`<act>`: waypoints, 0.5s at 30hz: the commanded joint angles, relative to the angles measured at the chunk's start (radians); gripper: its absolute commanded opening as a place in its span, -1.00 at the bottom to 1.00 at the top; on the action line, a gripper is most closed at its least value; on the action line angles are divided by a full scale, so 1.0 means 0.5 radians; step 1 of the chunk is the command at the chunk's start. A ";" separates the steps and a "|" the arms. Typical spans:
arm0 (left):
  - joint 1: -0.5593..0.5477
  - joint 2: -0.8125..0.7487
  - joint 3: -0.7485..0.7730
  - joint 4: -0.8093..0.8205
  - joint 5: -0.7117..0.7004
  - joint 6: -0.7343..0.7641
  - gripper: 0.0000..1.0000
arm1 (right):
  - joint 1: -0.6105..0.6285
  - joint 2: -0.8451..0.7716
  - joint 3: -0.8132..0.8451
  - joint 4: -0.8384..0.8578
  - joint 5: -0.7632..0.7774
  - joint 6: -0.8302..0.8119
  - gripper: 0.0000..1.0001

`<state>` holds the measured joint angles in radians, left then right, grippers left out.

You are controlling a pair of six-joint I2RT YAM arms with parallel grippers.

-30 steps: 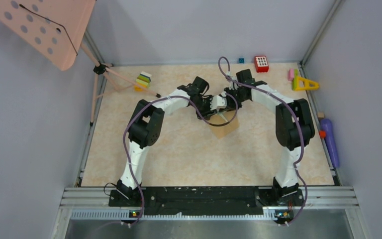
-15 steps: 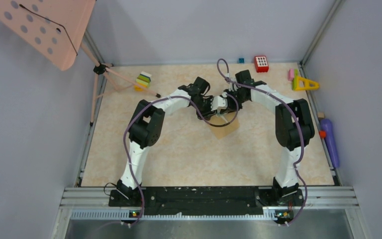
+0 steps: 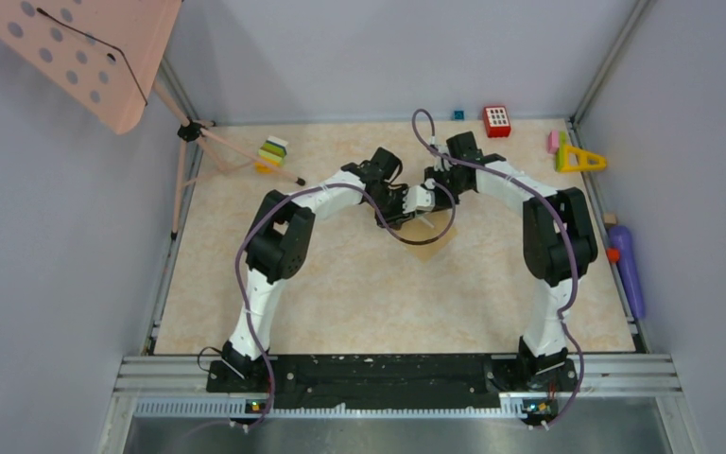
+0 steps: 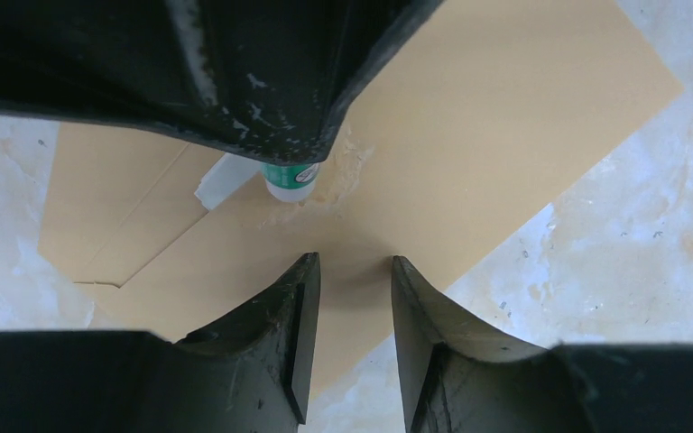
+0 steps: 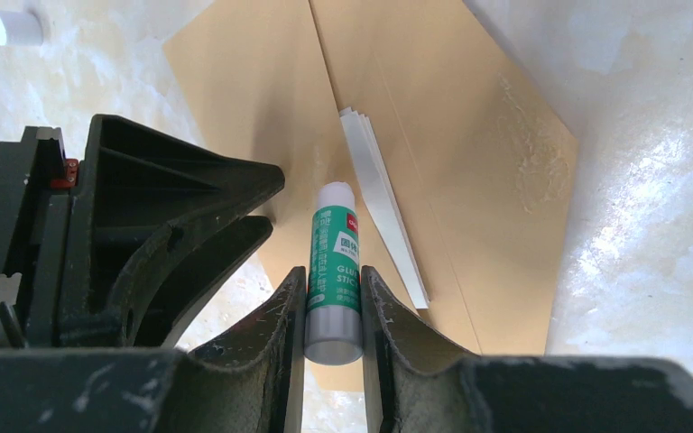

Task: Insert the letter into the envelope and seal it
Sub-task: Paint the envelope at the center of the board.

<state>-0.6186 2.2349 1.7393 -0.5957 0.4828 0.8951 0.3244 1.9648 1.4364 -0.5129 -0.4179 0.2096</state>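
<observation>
My right pincer clamps a glue stick over the flat envelope, its long axis diagonal across the tabletop; left pincer half-open, empty.

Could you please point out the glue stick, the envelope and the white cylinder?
green-and-white glue stick (image 5: 334,262): right wrist view, label.
tan kraft paper envelope (image 4: 505,117): left wrist view, bare face.
small white cylinder (image 5: 13,27): right wrist view, side.

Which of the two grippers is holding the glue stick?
The right gripper: it is clamped on the green-and-white glue stick, which points at the envelope. The left gripper holds nothing; its jaws stand apart above the envelope.
</observation>
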 commanded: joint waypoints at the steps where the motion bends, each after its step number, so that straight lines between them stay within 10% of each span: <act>1: -0.038 0.075 0.014 -0.126 0.028 0.059 -0.19 | 0.032 0.010 0.073 0.139 0.022 0.065 -1.00; 15: -0.005 -0.062 0.072 -0.113 -0.240 -0.257 0.12 | 0.046 -0.035 0.029 0.129 0.028 0.044 -1.00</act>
<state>-0.6235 2.2345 1.7557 -0.6266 0.4339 0.8547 0.3244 1.9747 1.4364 -0.4713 -0.3916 0.2302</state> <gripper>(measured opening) 0.538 0.229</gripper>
